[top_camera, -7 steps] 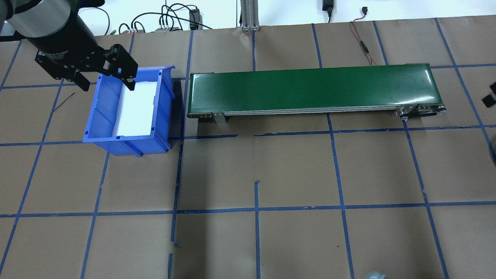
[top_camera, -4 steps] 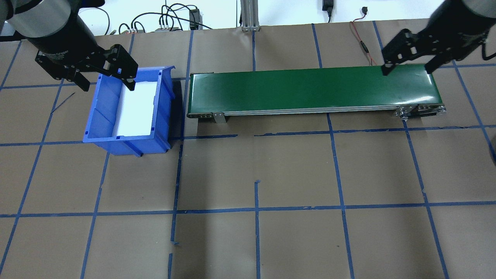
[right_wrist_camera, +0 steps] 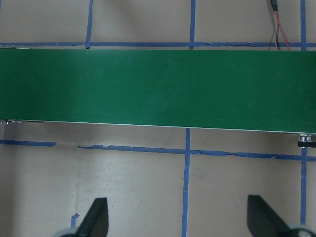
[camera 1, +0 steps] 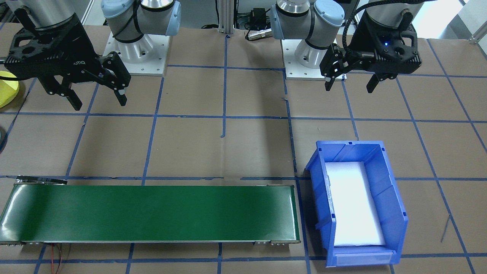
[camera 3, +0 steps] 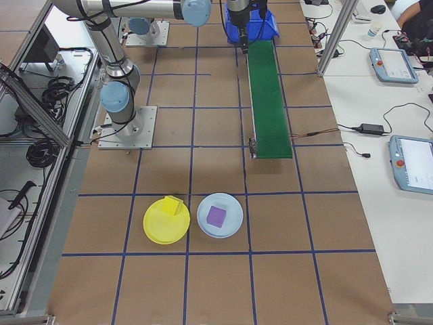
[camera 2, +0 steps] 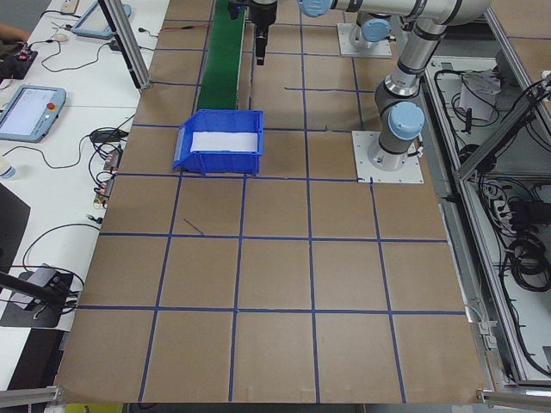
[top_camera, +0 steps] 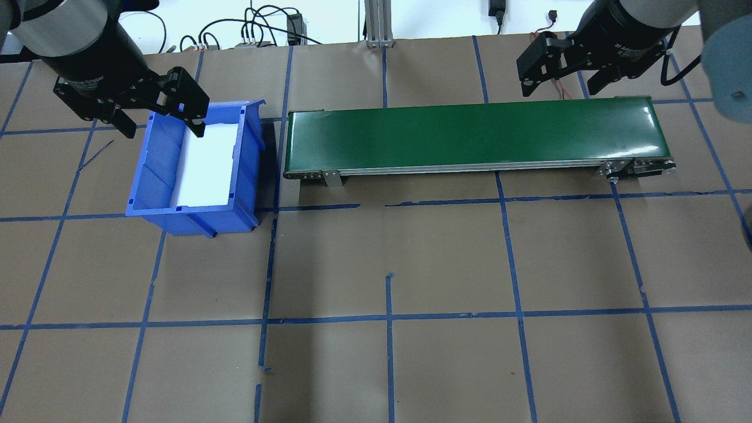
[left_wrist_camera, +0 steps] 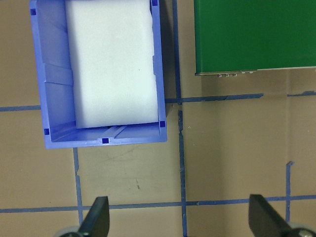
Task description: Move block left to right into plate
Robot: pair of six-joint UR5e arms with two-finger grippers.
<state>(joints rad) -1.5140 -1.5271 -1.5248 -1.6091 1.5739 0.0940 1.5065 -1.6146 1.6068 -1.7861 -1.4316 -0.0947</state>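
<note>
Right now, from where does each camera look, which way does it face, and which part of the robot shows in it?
Front-facing: across the table, facing both bases; left gripper on view's right.
Overhead: behind robot, looking down; right gripper above the conveyor belt.
Exterior left: table's end, blue bin nearest.
Exterior right: opposite end, yellow plate nearest.
Left wrist: down on bin; fingertips.
Right wrist: down on belt; fingertips.
Shared: both wrist views show the belt.

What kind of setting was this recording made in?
Most likely a robotics lab work cell. Two arms are bolted to a paper-covered table gridded with blue tape, a small green conveyor belt sits on it, and benches alongside hold teach pendants and cabling.
</note>
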